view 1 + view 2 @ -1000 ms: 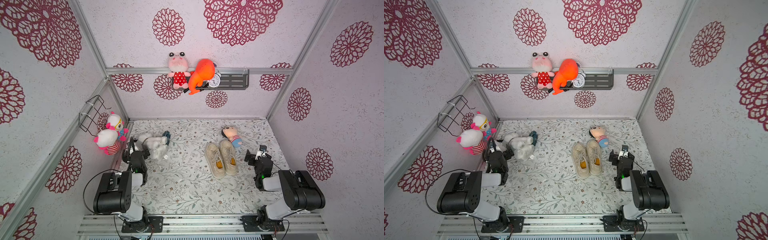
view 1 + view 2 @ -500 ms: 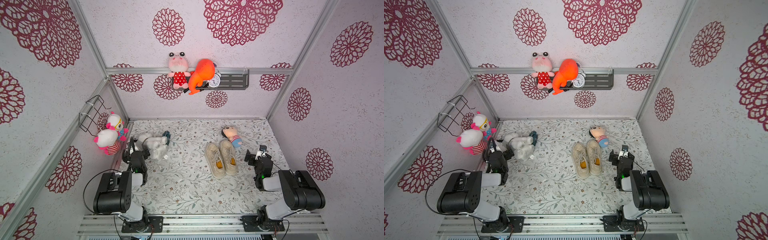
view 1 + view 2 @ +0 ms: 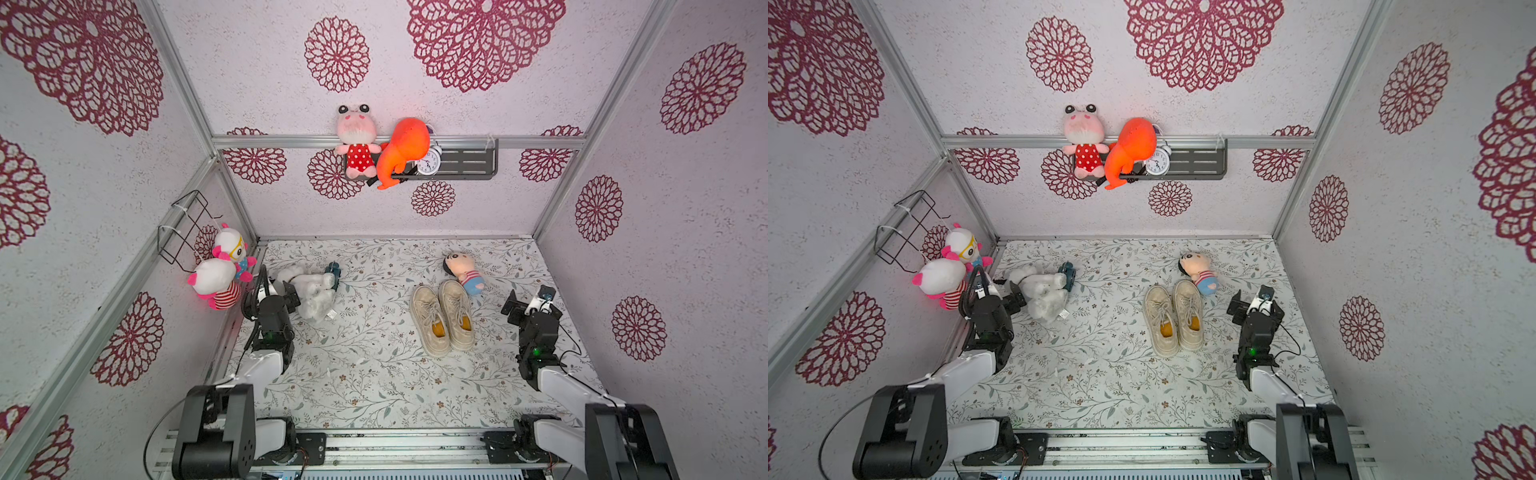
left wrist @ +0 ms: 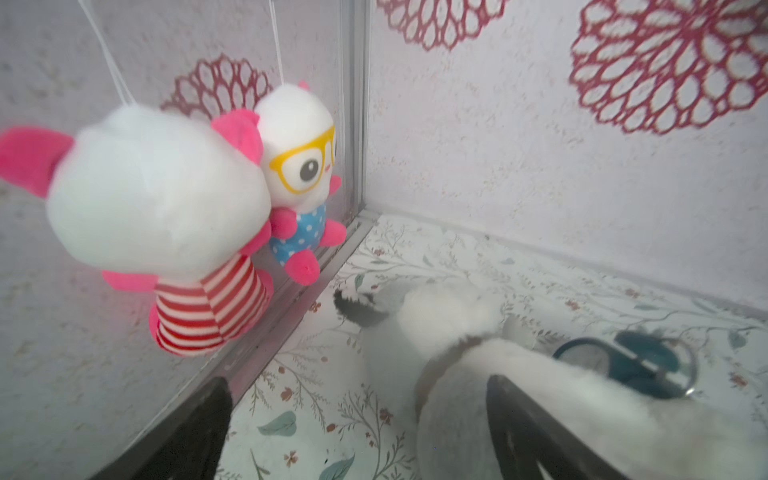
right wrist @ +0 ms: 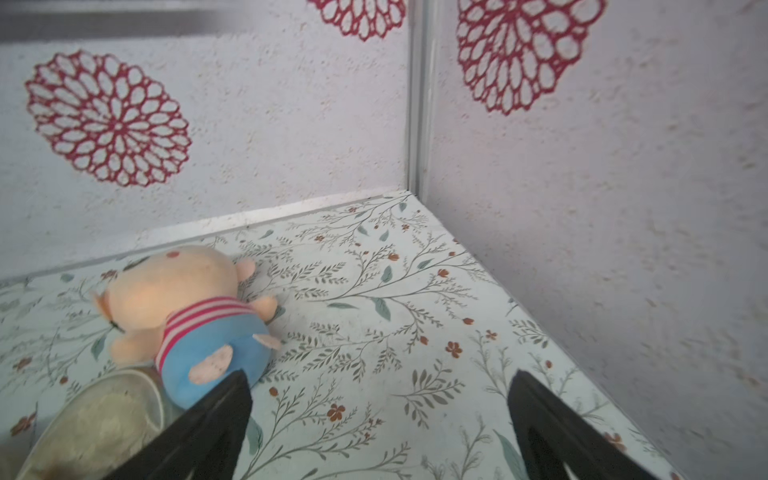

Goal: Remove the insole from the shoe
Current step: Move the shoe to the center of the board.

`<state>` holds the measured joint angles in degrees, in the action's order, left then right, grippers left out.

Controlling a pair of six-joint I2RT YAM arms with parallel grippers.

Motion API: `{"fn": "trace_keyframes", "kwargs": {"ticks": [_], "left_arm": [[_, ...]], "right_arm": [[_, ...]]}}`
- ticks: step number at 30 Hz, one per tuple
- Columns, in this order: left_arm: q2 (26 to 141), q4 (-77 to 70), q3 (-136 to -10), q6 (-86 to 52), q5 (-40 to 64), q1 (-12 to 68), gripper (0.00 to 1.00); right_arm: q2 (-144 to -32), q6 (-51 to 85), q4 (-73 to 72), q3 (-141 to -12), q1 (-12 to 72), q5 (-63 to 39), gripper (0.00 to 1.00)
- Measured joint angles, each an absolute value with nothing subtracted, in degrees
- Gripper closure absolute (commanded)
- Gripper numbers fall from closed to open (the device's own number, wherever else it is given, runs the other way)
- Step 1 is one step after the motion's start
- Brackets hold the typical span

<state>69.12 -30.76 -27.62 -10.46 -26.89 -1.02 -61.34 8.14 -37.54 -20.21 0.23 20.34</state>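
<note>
A pair of beige lace-up shoes stands side by side right of the floor's middle, toes toward the back wall. The left shoe and the right shoe each show an orange-yellow insole in the opening. A shoe toe shows in the right wrist view. My right gripper is open over bare floor, right of the shoes. My left gripper is open at the far left, apart from the shoes.
A small boy doll lies just behind the shoes. A white plush dog lies by my left gripper. Two plush toys hang on the left wall. A shelf with toys and a clock sits on the back wall.
</note>
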Motion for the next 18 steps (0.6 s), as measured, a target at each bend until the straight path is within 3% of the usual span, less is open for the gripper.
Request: {"fn": "trace_keyframes", "kwargs": {"ticks": [7, 10, 14, 18], "left_arm": [[54.24, -8.16, -36.21, -18.57, -22.46, -0.3, 0.02], [53.25, -1.72, -38.7, -22.59, -20.99, 2.83, 0.02], [55.72, 2.46, -39.81, -28.45, -19.03, 11.7, 0.0], [61.69, 4.69, -41.6, -32.47, -17.76, 21.39, 0.01]], "right_arm": [[-58.04, 12.97, -6.04, -37.39, -2.92, 11.03, 0.03], [-60.97, 14.37, 4.4, -42.39, -1.74, 3.68, 0.2], [-63.51, 15.77, 12.75, -44.8, 3.29, -4.29, 0.3], [-65.3, 13.63, 17.63, -46.26, 14.79, -7.2, 0.34]]}}
